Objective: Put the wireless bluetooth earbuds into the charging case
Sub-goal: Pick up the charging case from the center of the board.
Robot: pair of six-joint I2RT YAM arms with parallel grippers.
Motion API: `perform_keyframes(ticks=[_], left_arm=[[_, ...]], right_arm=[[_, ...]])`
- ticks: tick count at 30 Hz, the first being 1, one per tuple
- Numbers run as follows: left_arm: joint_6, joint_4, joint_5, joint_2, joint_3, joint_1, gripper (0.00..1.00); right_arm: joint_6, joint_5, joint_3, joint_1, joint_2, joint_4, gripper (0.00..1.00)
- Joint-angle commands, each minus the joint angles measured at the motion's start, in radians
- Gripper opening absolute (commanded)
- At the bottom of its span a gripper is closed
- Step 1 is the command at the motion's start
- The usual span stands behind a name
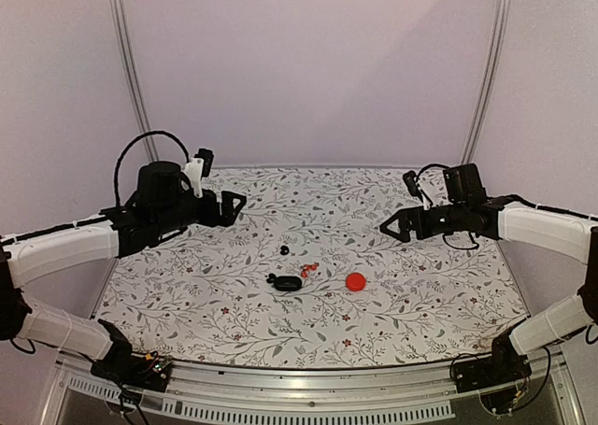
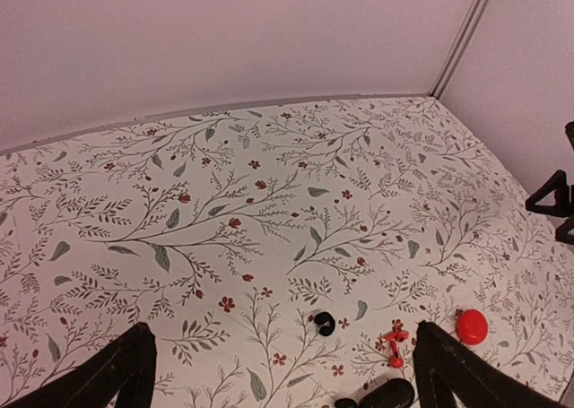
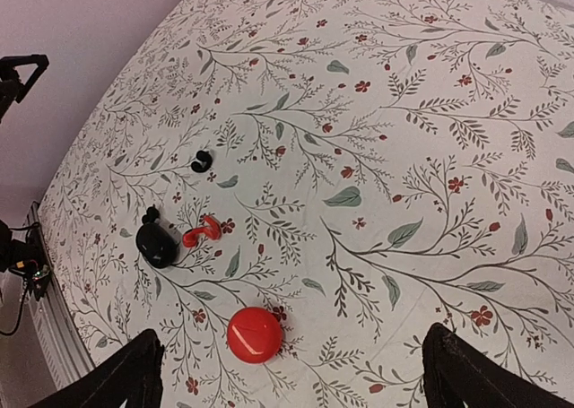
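Hovering with jaws apart, the left hand (image 1: 234, 204) and right hand (image 1: 392, 227) flank the case (image 1: 288, 282); the loose bud (image 1: 284, 250) lies nearer the left one.

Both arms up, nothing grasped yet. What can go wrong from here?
1. One bud lies close beside the case; reaching for it may shove the case.
2. The other bud is tiny and round; it could roll off when pinched.
3. The red piece beside the case could get caught.
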Motion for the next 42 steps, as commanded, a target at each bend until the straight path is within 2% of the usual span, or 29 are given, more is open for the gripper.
perform_keyframes(ticks=[1,11,21,32,38,42], left_arm=[[0.013,0.043,-0.029,0.014,0.0,-0.037,1.0],[-0.039,0.074,-0.027,0.027,-0.017,-0.101,1.0],[-0.082,0.066,-0.079,0.03,-0.032,-0.141,1.0],[-0.117,-0.009,-0.179,0.07,0.019,-0.155,1.0],[-0.116,-0.027,-0.233,0.087,0.041,-0.182,1.0],[-0.108,-0.02,-0.241,0.079,0.038,-0.19,1.0]], right_arm=[[0.005,0.007,0.022,0.044,0.025,-0.044,0.99],[0.034,0.095,-0.008,0.18,0.124,-0.111,0.99],[0.063,0.141,0.022,0.282,0.264,-0.099,0.93],[0.082,0.272,0.131,0.405,0.406,-0.148,0.81],[0.066,0.373,0.205,0.428,0.475,-0.21,0.67],[0.038,0.408,0.225,0.446,0.491,-0.229,0.62]])
